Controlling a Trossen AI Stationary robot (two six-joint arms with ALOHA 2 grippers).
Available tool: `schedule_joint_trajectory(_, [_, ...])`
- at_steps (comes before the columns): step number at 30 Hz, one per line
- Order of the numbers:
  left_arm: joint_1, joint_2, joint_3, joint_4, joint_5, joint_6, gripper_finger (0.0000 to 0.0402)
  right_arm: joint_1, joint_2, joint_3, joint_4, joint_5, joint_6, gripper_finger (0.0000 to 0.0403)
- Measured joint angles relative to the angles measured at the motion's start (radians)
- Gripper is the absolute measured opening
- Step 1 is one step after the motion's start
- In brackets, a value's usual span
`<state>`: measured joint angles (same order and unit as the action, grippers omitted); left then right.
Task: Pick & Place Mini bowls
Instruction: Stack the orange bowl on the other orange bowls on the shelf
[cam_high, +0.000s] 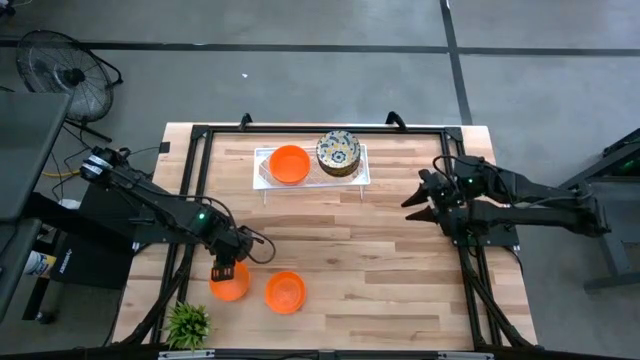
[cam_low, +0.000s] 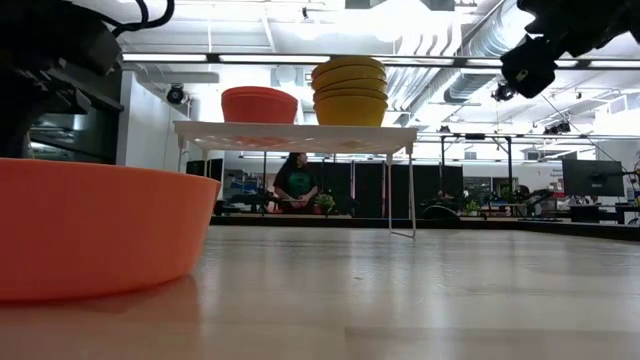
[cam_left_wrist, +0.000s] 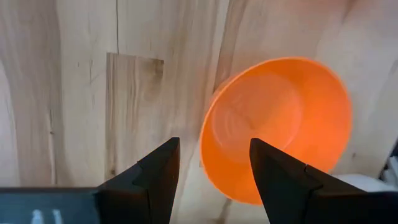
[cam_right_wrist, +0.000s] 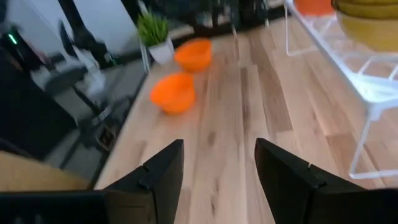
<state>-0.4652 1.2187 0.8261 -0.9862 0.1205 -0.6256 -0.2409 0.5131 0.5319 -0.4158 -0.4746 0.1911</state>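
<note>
High view: two orange bowls on the table near the front-left, one (cam_high: 229, 286) under the left gripper (cam_high: 226, 270), one (cam_high: 285, 292) just beside it; white tray (cam_high: 312, 180) holds one orange bowl (cam_high: 290, 164) and one patterned stack (cam_high: 338, 152). Right gripper (cam_high: 418, 203) waits at the right, above the table.
Low view: yellow stack (cam_low: 350, 91) counts about four bowls.
Left wrist view: fingers (cam_left_wrist: 155, 171) spread, released, straddling the bowl rim.
Right wrist view: fingers (cam_right_wrist: 163, 168) apart, holding nothing.

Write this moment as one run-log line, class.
left gripper: open, above orange bowl | second orange bowl: beside it | right gripper: open, waiting | tray: orange bowl, patterned stack
</note>
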Motion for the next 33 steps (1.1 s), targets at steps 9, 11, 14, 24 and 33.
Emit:
schedule_joint_trajectory(9, [0.000, 0.081, 0.000, -0.002, 0.043, 0.105, 0.0191, 0.000, -0.108, -0.162, 0.158, 0.041, 0.122, 0.0185])
schedule_joint_trajectory(11, [0.000, 0.098, 0.000, -0.001, 0.043, 0.132, 0.0191, 0.000, -0.119, -0.172, 0.158, 0.045, 0.123, 0.0185])
schedule_joint_trajectory(14, [0.000, 0.128, 0.000, -0.003, 0.040, 0.152, 0.0191, 0.000, -0.127, -0.184, 0.152, 0.050, 0.123, 0.0185])
schedule_joint_trajectory(24, [0.000, 0.193, 0.000, 0.024, 0.003, 0.133, 0.0181, 0.063, -0.153, -0.249, 0.186, 0.102, 0.176, 0.0185])
schedule_joint_trajectory(33, [0.000, 0.194, -0.001, 0.008, -0.001, 0.099, 0.0066, 0.087, -0.155, -0.246, 0.202, 0.128, 0.192, 0.0185])
